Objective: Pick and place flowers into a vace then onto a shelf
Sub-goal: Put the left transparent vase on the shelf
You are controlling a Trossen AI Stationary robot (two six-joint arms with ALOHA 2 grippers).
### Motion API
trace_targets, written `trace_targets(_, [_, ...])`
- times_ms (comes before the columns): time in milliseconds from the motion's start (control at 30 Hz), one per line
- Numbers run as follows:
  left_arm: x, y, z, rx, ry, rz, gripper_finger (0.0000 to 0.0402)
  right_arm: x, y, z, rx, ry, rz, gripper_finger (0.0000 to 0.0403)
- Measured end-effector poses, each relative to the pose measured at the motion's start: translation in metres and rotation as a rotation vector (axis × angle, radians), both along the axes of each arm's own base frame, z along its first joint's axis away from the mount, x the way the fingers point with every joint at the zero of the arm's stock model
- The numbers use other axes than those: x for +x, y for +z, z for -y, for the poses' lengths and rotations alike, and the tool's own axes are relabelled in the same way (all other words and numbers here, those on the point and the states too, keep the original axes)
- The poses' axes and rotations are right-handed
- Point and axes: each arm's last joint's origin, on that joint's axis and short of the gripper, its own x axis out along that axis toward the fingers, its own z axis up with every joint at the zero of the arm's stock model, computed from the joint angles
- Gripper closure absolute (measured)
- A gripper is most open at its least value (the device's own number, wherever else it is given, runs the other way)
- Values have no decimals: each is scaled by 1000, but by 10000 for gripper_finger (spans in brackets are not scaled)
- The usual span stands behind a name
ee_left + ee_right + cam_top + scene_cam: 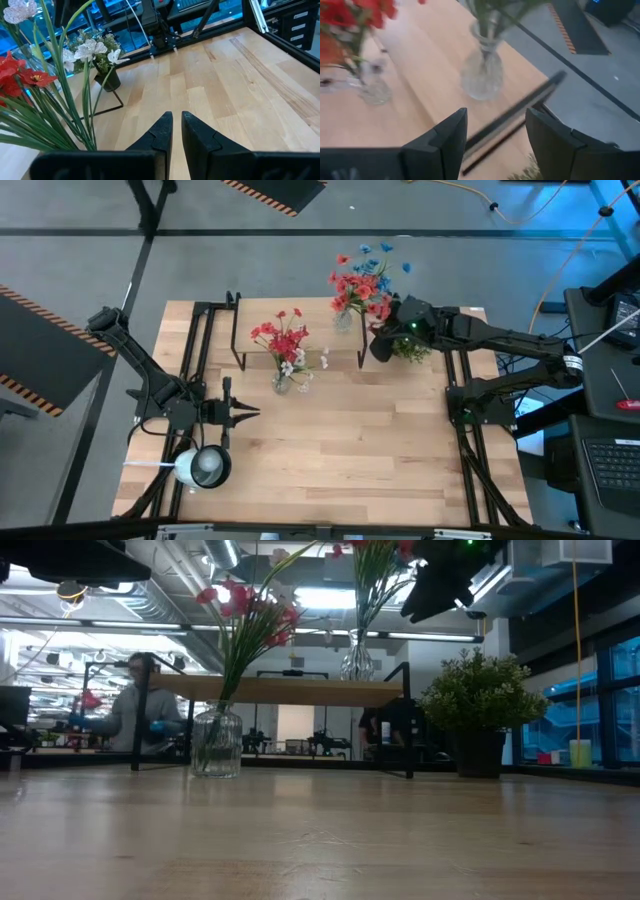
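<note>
Glass vase (344, 319) of red and blue flowers (362, 280) stands upright on the shelf (300, 315), near its right end. The right tool (379, 346), jaws released and empty, hovers just beside it, above the bushy plant (410, 348). A second vase (281, 380) stands on the counter (340, 450) before the shelf; the left tool (250, 413), clenched and empty, is nearer it.

One vase (343, 318) stands on the shelf (300, 330), another (281, 381) before it.
</note>
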Motion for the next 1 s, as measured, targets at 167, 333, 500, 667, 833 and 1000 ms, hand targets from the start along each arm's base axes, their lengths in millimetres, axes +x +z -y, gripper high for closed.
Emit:
trace_targets(167, [0, 0, 0, -22, 2, 2, 368, -3, -3, 0, 13, -40, -37, 200])
trace_targets(333, [0, 0, 0, -24, -6, 0, 368, -4, -5, 0, 18, -41, -50, 200])
trace_targets(500, [0, 0, 0, -23, -6, 0, 368, -4, -5, -1, 11, -43, -55, 200])
trace_targets(667, [0, 0, 0, -24, -6, 0, 368, -14, 5, -3, -30, -63, -21, 200])
trace_targets(833, [0, 0, 0, -23, -5, 0, 368, -28, 16, -6, -29, -74, 35, 200])
trace_targets(1000, [0, 0, 0, -23, -5, 0, 368, -35, 22, -8, -35, -74, 61, 200])
